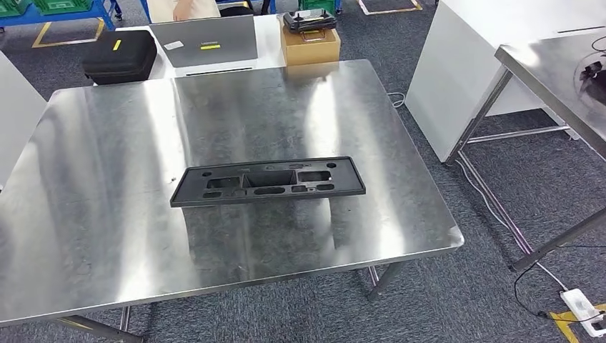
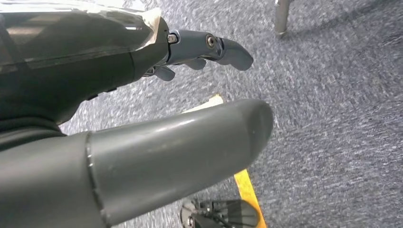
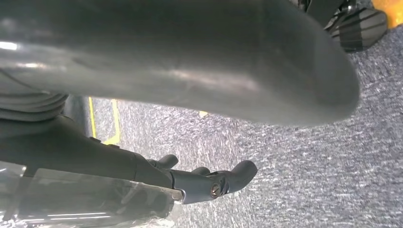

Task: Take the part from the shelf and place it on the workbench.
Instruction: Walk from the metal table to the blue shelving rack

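Head view: part [image 1: 268,181] whole on workbench [image 1: 100,214]

We see the workbench [image 1: 107,236] as brushed, glossy steel that mirrors the matt black plastic part [image 1: 268,182] lying on it. Beyond the workbench's far edge sit a plain cardboard box [image 1: 309,44] and a matt black case [image 1: 119,56]. Under the left hand [image 2: 142,142], of smooth grey plastic, lies rough speckled carpet [image 2: 332,95].

text: none legible | yellow strip on laptop lid [image 1: 210,46]: unreadable | case [image 1: 119,56] tag: unreadable
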`<state>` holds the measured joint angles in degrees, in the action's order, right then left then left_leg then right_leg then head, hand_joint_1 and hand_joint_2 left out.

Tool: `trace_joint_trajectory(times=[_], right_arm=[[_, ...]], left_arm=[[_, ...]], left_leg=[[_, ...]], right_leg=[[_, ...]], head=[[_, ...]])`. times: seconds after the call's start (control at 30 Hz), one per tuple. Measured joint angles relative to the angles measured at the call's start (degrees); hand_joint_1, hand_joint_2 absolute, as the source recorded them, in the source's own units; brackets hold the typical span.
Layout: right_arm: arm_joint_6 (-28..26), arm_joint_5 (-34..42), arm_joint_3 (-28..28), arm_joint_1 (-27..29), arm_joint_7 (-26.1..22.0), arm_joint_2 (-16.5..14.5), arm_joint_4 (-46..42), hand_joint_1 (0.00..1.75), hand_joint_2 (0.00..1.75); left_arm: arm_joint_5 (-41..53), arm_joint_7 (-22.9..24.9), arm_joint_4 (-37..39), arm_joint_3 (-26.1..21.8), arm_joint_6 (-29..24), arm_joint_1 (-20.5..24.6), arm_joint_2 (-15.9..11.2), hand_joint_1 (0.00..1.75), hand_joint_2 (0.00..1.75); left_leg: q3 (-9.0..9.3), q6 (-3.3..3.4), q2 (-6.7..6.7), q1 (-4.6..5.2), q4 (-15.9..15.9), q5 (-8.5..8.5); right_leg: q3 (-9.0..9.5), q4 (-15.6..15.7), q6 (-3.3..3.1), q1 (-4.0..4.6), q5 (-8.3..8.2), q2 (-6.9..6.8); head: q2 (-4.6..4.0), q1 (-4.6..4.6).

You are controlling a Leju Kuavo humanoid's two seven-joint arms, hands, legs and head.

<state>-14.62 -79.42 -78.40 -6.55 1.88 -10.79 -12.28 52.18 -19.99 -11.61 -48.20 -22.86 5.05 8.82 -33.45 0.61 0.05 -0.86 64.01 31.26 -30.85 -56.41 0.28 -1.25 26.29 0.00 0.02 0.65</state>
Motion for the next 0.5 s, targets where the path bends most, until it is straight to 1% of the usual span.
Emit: trace_joint_trajectory(times=[0.03,0.07,0.1,0.13,0.17,0.2,0.23,0.27,0.3,0.33,0.37,0.4,0.43,0.47,0.5], right_arm=[[0.0,0.0,0.0,0.0,0.0,-0.1,0.0,0.00,0.00],[0.0,0.1,0.0,-0.1,0.0,-0.1,0.0,0.00,0.00],[-0.1,0.1,0.0,-0.1,0.0,-0.1,0.0,0.00,0.00],[-0.1,0.1,0.0,-0.1,0.0,-0.1,0.0,0.00,0.00],[-0.1,0.1,0.0,-0.1,0.0,0.0,0.0,0.00,0.00],[-0.1,0.1,0.0,-0.1,0.0,0.0,0.0,0.00,0.00],[-0.1,0.1,0.0,0.0,0.0,0.0,0.0,0.00,0.00],[-0.1,0.1,0.0,0.0,0.0,0.0,0.0,0.00,0.00],[-0.1,0.1,0.0,0.0,0.0,0.0,0.0,0.00,0.00],[-0.1,0.1,0.0,0.0,0.0,0.0,0.0,0.00,0.00],[-0.1,0.1,0.0,0.0,0.0,0.1,0.0,0.00,0.00],[-0.1,0.1,0.0,0.0,0.0,0.1,0.0,0.00,0.00],[-0.1,0.1,0.0,-0.1,0.0,0.1,0.0,0.00,0.00],[-0.1,0.1,0.0,-0.1,0.0,0.2,0.0,0.00,0.00],[-0.1,0.1,0.0,-0.1,0.0,0.2,0.0,0.00,0.00]], left_arm=[[0.0,-0.1,0.0,0.0,0.0,0.0,0.0,0.00,0.00],[-0.1,-0.1,0.0,0.0,0.0,0.1,0.0,0.00,0.00],[-0.1,-0.2,0.0,0.0,0.0,0.1,0.0,0.00,0.00],[-0.1,-0.2,0.0,0.0,0.0,0.1,0.0,0.00,0.00],[-0.1,-0.2,0.0,0.0,0.0,0.1,0.1,0.00,0.00],[-0.1,-0.2,0.0,0.0,0.0,0.1,0.1,0.00,0.00],[-0.1,-0.2,0.0,0.0,0.0,0.1,0.1,0.00,0.00],[-0.2,-0.2,0.0,0.0,0.0,0.1,0.1,0.00,0.00],[-0.2,-0.2,0.0,0.0,0.0,0.0,0.1,0.00,0.00],[-0.3,-0.2,0.0,0.0,0.0,0.0,0.2,0.00,0.00],[-0.3,-0.2,0.0,0.0,0.0,0.0,0.2,0.00,0.00],[-0.4,-0.2,0.0,-0.1,0.0,0.0,0.2,0.00,0.00],[-0.4,-0.2,0.0,-0.1,0.0,0.0,0.3,0.00,0.00],[-0.4,-0.2,0.0,-0.1,0.0,0.0,0.3,0.00,0.00],[-0.5,-0.2,0.0,-0.1,0.0,0.1,0.3,0.00,0.00]], left_leg=[[2.05,0.57,-0.05,0.18,-4.4,-2.10],[3.32,1.28,-0.05,0.28,-7.3,-3.28],[3.27,1.96,-0.03,0.37,-7.7,-3.80],[3.32,2.41,0.08,0.30,-8.2,-4.25],[3.29,2.78,0.22,0.25,-8.4,-4.62],[3.11,2.99,0.30,0.36,-8.5,-4.80],[2.87,3.09,0.37,0.44,-8.4,-4.93],[2.67,3.14,0.41,0.54,-8.4,-5.04],[2.51,3.13,0.42,0.62,-8.3,-5.14],[2.41,3.08,0.41,0.69,-8.3,-5.22],[2.37,3.02,0.39,0.73,-8.1,-5.26],[2.30,2.89,0.39,0.82,-8.0,-5.25],[2.22,2.69,0.38,0.96,-7.7,-5.19],[2.12,2.45,0.38,1.10,-7.5,-5.14],[2.03,2.15,0.39,1.23,-7.4,-5.15]], right_leg=[[-0.01,0.1,0.59,0.15,-0.20,0.01],[-0.16,0.1,1.20,0.31,-0.25,0.01],[-0.59,-0.5,1.60,0.36,0.13,0.01],[-1.42,-2.2,1.55,0.42,1.23,0.01],[-2.81,-5.3,1.30,0.40,2.99,0.00],[-4.56,-9.2,1.01,0.38,5.01,0.00],[-6.32,-13.3,0.91,0.35,6.77,0.00],[-7.41,-16.1,1.07,0.35,7.78,0.00],[-7.43,-16.8,1.41,0.36,7.86,0.00],[-6.12,-14.9,1.89,0.36,7.01,0.00],[-3.75,-10.9,2.31,0.36,5.57,-0.01],[-1.22,-6.3,2.50,0.40,4.16,-0.01],[0.74,-2.4,2.38,0.53,2.94,0.00],[1.79,-0.2,2.06,0.67,2.23,0.02],[2.01,0.7,1.64,0.84,1.92,0.04]], head=[[0.00,0.01],[0.00,-0.03],[0.00,-0.10],[0.00,-0.18],[0.00,-0.30],[0.00,-0.39],[0.00,-0.49],[0.00,-0.55],[0.00,-0.57],[0.00,-0.59],[0.00,-0.62],[0.00,-0.67],[0.00,-0.70],[0.00,-0.71],[0.00,-0.71]])
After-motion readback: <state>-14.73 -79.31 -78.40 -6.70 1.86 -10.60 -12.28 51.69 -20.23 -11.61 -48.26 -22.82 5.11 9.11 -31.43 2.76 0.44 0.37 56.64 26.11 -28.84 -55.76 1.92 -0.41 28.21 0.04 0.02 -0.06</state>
